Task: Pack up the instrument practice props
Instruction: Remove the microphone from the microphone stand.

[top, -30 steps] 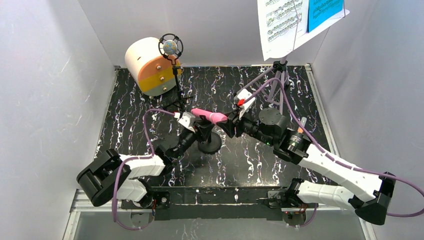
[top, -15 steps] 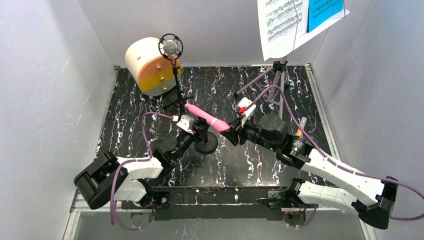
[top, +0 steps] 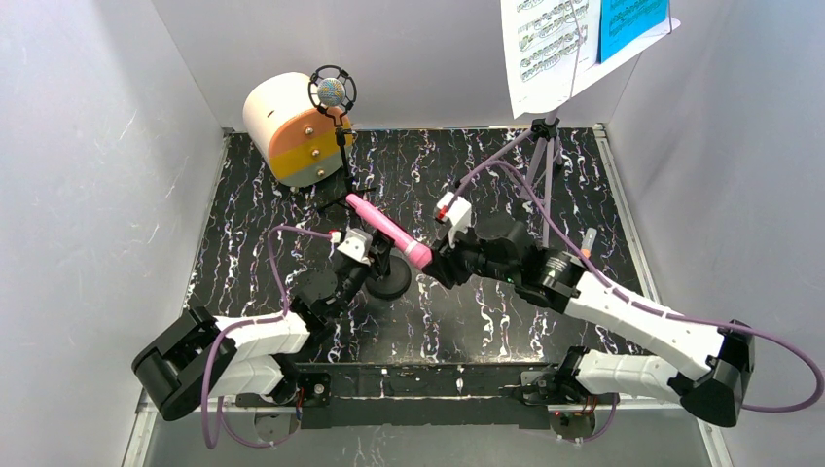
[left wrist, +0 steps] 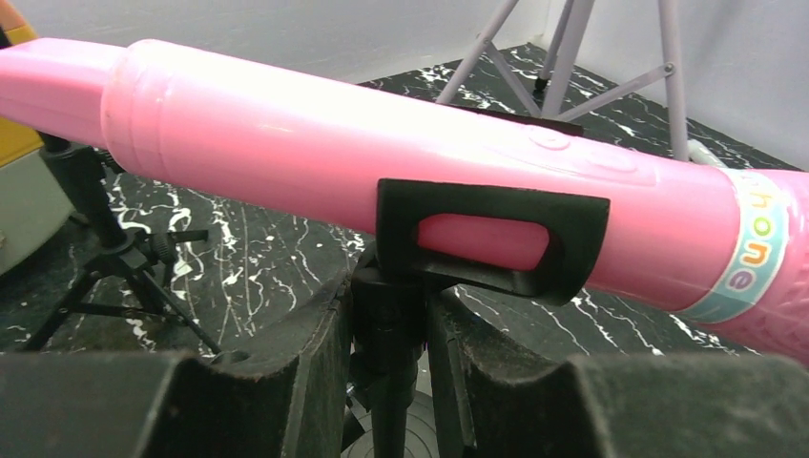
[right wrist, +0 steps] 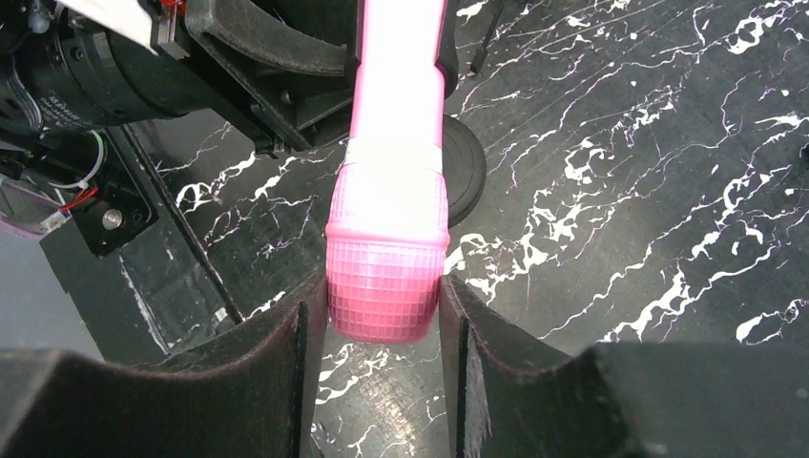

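Right end effector (right wrist: 383,291) is clamped on the gridded head of the pink toy microphone (top: 387,230), with one finger pressed to each side. Partway along the microphone's barrel a black clip (left wrist: 491,239) cups it from below. The clip tops a black mic stand (left wrist: 389,391). The left end effector (left wrist: 389,310) grips the stand's stem just under the microphone, its fingers closed against the stem on both sides.

The microphone lies slantwise over the middle of the marbled bench (top: 486,331), head toward the near right and tail toward the far left. The stand's round base (top: 392,284) rests on the bench directly below the microphone.

Beyond the microphone's tail, a thin black tripod (top: 342,180) carries the purple silver-headed microphone (top: 331,92). The cream cylinder box (top: 282,122) stands just beside that, farther left. Well apart from the pink microphone, to its far right, the lilac music rack (top: 541,165) stands on its legs. It holds a white page (top: 540,49) and a blue page (top: 632,24).
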You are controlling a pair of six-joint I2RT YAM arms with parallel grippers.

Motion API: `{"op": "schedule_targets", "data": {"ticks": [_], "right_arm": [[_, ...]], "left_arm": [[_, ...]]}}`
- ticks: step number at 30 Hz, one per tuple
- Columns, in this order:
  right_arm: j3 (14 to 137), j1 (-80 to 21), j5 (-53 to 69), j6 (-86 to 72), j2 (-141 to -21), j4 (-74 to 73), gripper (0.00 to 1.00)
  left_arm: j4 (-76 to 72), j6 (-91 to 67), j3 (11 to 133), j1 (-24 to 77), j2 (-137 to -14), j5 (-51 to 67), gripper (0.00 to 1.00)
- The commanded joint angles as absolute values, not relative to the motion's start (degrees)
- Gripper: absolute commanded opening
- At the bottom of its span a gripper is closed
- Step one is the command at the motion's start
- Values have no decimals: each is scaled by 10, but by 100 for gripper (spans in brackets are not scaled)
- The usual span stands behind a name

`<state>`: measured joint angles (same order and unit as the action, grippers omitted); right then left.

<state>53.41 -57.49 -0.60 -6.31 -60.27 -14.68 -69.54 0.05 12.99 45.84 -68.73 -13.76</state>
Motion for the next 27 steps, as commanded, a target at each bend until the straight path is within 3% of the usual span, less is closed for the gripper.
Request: {"op": "schedule_targets", "data": {"ticks": [1, 7, 12, 19, 27], "right_arm": [[627, -578, 7, -77, -652, -212, 49], [727, -575, 3, -58, -738, -249, 80], [789, -568, 7, -34, -797, -271, 83], [813, -529, 81, -11, -850, -275, 73], [826, -525, 145, -1, -883, -298, 45]], "left_arm": [[-675, 22, 121, 452, -680, -179, 7], [-668, 27, 120, 452, -676, -178, 6], [-665, 25, 119, 452, -673, -175, 6], [-664, 23, 117, 452, -666, -168, 6], [-660, 30, 117, 452, -662, -185, 6]]}}
